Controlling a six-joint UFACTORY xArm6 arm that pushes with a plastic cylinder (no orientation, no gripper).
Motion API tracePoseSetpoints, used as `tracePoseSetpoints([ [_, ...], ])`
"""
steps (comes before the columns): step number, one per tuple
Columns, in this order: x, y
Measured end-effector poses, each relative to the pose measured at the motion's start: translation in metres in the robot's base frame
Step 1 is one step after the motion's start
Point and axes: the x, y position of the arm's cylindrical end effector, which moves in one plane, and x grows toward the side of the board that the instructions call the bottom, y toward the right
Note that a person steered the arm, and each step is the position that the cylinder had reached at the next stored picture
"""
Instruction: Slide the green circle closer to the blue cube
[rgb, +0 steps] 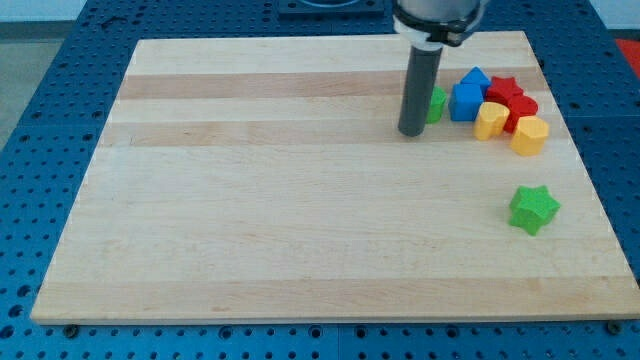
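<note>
Green circle block (438, 103) peeks out bright green from behind your dark rod, mostly hidden, near the view's top right of the pale wooden tabletop (250, 220). It sits just beside the blue cube block (465, 102) on that cube's left. Your tip (411, 131) touches down at the circle's left edge. No pincer on this rig, so nothing to call apart or together. Crowding the cube's right: a red star block (505, 90), a red block (521, 109), and two yellow blocks (490, 120) (529, 135). A green star block (533, 208) sits well apart, lower right.
</note>
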Motion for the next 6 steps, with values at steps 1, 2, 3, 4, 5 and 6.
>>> tracePoseSetpoints([
  [1, -0.011, -0.024],
  [2, -0.03, -0.026],
  [3, -0.036, -0.012],
  [4, -0.036, 0.007],
  [5, -0.036, 0.019],
  [6, -0.031, 0.014],
])
